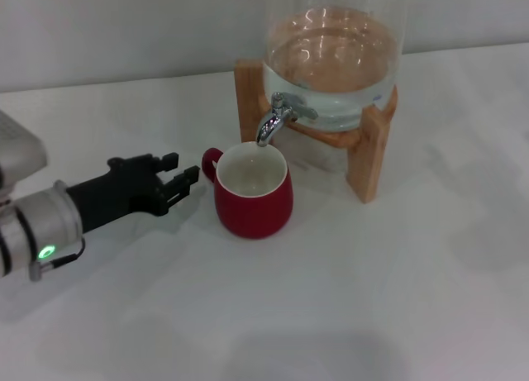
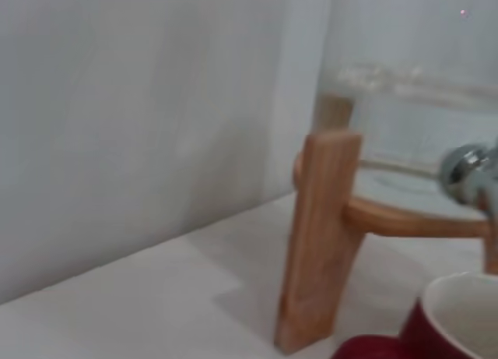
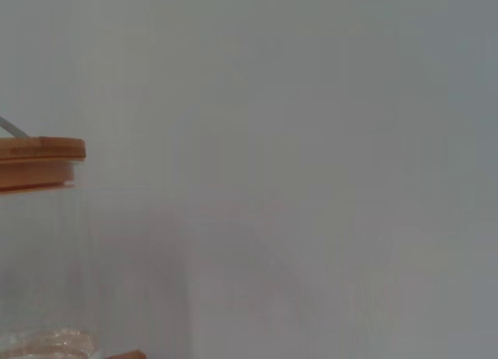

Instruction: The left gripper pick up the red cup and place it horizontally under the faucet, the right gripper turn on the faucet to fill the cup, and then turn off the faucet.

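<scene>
Upright, empty red cup (image 1: pixel 252 192) under the faucet (image 1: pixel 274 121) of the part-filled glass dispenser (image 1: pixel 332 59); left gripper (image 1: pixel 183 181) open beside its handle

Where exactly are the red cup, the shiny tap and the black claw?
red cup (image 1: pixel 252 206): head view, front of its body.
faucet (image 1: pixel 270 126): head view, curved spout.
left gripper (image 1: pixel 183 177): head view, between its fingertips.

The left hand (image 1: pixel 183 176) is matte black, with blocky stepped jaws on a black body. Behind it sits a silver-white cylindrical wrist carrying a dark band, a lit green indicator, and a grey-white boxy module.
</scene>
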Robot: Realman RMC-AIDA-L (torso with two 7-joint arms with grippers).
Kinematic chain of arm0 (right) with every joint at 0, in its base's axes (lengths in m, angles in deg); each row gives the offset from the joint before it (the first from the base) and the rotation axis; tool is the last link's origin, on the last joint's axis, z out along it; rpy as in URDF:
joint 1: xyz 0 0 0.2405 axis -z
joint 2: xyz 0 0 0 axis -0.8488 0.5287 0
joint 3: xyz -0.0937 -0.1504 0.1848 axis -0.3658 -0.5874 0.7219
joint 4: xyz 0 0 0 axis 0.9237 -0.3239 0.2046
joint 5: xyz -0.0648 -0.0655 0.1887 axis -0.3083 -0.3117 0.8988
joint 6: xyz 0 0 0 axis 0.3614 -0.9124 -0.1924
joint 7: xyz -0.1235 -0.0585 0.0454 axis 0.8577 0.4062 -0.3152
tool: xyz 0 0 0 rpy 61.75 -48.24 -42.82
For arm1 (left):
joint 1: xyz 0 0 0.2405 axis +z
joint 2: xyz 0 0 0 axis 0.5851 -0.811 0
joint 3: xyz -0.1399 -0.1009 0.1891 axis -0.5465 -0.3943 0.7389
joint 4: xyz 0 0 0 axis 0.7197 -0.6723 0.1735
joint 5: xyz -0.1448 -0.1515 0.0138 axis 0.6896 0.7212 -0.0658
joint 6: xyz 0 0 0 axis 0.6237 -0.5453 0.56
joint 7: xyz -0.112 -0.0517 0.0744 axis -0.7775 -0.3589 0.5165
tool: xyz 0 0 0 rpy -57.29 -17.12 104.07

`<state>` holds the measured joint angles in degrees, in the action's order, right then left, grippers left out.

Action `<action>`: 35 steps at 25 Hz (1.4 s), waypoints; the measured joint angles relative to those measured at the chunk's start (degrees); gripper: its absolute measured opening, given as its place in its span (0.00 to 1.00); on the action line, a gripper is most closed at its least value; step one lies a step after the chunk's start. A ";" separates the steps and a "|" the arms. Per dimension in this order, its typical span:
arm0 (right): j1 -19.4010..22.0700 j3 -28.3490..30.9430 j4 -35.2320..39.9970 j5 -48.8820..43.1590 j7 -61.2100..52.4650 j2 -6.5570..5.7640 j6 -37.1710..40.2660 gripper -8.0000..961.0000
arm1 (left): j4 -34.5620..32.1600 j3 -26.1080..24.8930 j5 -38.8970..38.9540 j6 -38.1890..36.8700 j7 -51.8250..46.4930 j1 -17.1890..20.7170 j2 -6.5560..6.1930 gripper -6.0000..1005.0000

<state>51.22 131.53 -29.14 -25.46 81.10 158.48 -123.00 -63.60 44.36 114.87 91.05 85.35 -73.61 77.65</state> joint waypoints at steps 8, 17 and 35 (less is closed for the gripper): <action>0.25 0.52 -0.02 0.22 -0.44 0.00 0.06 0.75 | -13.87 -0.29 2.96 10.62 -7.73 14.09 -0.62 0.41; 1.37 1.17 -0.29 1.02 -3.39 -0.57 -1.16 0.75 | -22.65 -0.52 32.30 29.04 2.96 31.21 -0.68 0.40; 5.90 -2.66 -12.82 -5.92 -14.49 0.44 -11.17 0.75 | -18.98 -2.12 37.59 27.12 5.24 28.41 -0.78 0.83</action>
<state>57.12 128.87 -41.96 -31.38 66.61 158.93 -134.17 -82.58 42.24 152.45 118.17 90.58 -45.20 76.87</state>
